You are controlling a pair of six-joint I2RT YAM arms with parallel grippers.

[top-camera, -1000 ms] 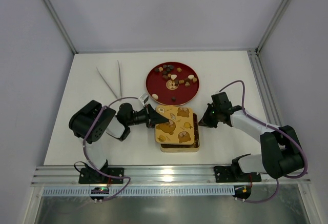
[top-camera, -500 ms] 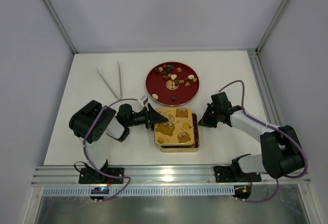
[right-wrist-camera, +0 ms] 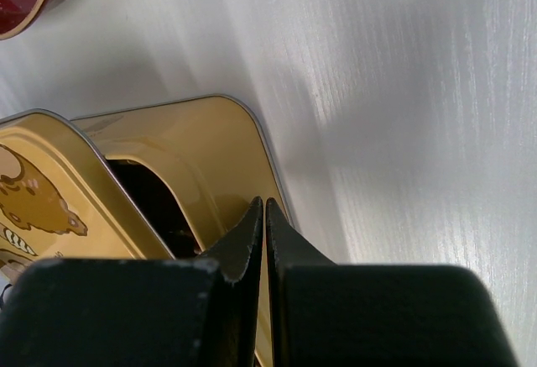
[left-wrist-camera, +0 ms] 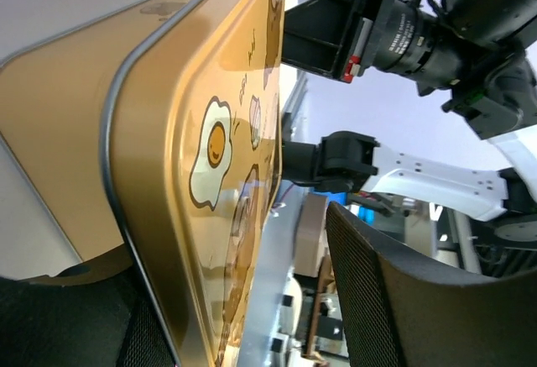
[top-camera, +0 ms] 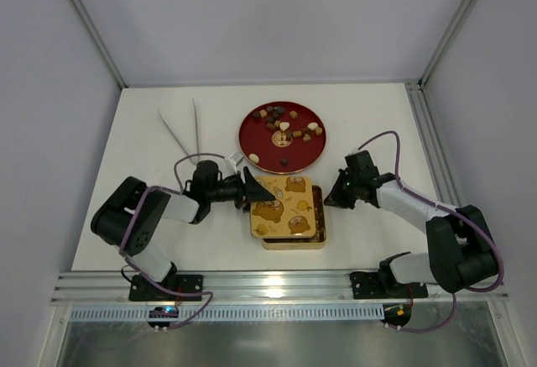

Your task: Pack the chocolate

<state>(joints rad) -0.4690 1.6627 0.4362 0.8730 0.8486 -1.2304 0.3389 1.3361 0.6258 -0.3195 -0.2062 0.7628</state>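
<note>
Chocolate bites (top-camera: 285, 125) on glossy red plate (top-camera: 250, 137); left end effector (top-camera: 254, 189) spread astride gold lid (top-camera: 289, 207), right end effector (top-camera: 330, 200) pressed together.

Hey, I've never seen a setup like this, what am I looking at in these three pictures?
Two robot arms are bolted to a white table. One picture looks down from above; the other two come from cameras on each wrist. On the table sit a red plate of small chocolates, two thin pale sticks and a gold tin. The left hand has the tin's cartoon lid between its fingers, lifted askew; whether it is clamped is unclear. The right hand, fingers shut, has its tips at the tin's rim.
</note>
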